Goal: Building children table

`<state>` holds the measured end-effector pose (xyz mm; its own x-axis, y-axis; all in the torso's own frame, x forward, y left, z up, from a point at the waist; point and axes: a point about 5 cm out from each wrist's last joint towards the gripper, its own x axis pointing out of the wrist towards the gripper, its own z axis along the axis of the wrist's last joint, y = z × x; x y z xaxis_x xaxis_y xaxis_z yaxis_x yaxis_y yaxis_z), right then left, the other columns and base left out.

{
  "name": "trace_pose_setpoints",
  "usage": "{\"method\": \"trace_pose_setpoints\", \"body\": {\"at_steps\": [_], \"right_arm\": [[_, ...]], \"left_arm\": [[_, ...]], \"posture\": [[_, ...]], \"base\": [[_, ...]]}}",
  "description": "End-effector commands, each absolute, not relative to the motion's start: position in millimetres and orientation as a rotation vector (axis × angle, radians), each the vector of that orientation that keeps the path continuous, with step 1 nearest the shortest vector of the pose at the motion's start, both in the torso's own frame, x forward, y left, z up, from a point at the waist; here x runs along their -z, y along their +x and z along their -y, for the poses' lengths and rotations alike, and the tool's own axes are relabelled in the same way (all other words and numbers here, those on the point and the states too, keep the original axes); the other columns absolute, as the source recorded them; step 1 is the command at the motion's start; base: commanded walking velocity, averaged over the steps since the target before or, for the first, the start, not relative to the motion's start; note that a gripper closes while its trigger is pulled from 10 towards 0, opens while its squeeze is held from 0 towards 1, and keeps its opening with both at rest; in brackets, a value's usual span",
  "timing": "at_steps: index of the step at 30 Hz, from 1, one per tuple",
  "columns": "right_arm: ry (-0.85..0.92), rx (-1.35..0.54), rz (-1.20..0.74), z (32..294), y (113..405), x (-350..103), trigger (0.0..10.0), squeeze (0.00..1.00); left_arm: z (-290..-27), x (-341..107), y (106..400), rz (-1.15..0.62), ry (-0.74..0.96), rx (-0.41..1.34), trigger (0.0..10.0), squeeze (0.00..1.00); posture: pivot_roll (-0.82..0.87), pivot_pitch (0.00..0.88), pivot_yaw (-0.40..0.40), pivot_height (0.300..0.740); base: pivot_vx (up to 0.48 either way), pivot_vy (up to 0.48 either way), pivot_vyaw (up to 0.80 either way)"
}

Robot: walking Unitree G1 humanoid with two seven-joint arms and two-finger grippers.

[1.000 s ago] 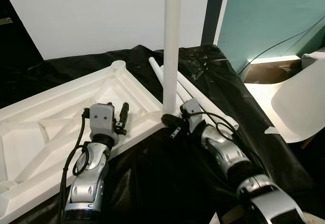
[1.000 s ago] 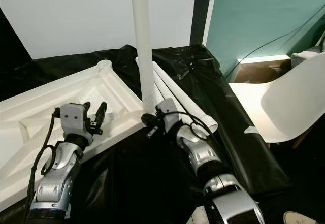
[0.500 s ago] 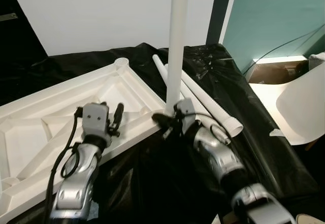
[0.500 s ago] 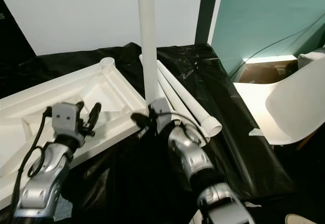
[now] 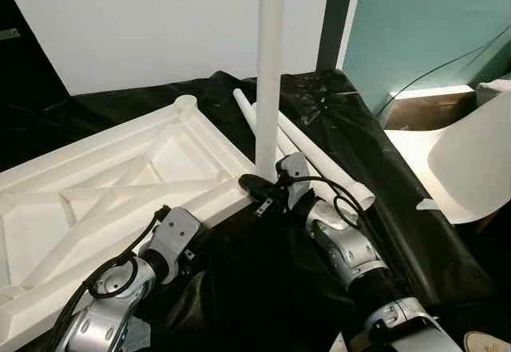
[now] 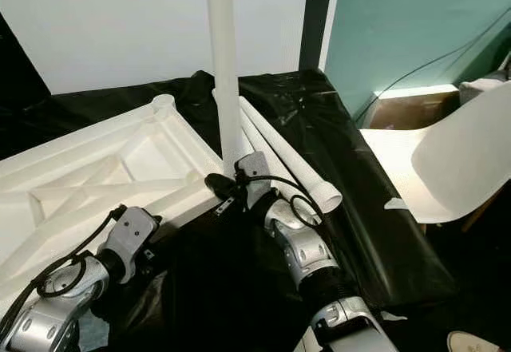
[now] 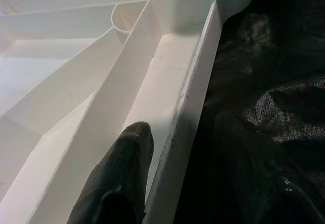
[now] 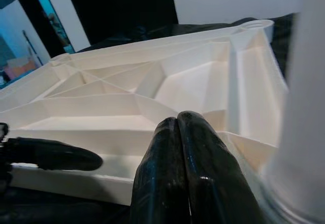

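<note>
White tabletop (image 5: 96, 184) rim between end effector (image 7: 175, 148) fingers

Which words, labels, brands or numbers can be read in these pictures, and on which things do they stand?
None can be read.
The white table top, the upright leg and the loose legs are plain white, with no print.
The right gripper and the left gripper show no readable marking.
</note>
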<state>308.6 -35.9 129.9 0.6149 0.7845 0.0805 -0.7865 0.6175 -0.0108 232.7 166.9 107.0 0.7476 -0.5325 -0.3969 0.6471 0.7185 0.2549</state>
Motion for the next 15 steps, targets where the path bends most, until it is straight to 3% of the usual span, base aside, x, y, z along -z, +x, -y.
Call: {"method": "trace_pose_setpoints", "body": {"at_steps": [1,7,8,9,15], "right_arm": [[0.024,-0.912,0.07,33.4,304.2,-129.8,10.0,0.0],[0.023,-0.91,0.077,30.9,303.8,-133.1,10.0,0.0],[0.025,-0.909,0.085,30.2,304.6,-135.3,10.0,0.0],[0.027,-0.908,0.095,28.8,305.0,-137.6,10.0,0.0],[0.03,-0.905,0.112,24.8,304.7,-141.2,10.0,0.0]], "left_arm": [[-166.4,-91.9,227.4,-0.408,0.371,0.707,10.0,0.0],[-175.6,-83.1,234.9,-0.509,0.403,0.631,10.0,0.0],[-173.9,-81.2,235.1,-0.532,0.405,0.644,5.8,0.0],[-171.2,-81.0,236.5,-0.541,0.407,0.657,0.0,0.0],[-163.0,-83.5,250.4,-0.53,0.402,0.632,0.0,0.0]], "posture": [[0.16,0.0,0.02,0.74],[0.16,0.0,0.024,0.74],[0.16,0.0,0.027,0.74],[0.16,0.0,0.035,0.74],[0.17,0.0,0.043,0.74]], "base": [[0.0,0.0,0.0],[0.0,0.0,0.0],[0.0,0.0,0.0],[0.0,0.0,0.0],[0.0,0.0,0.0]]}}
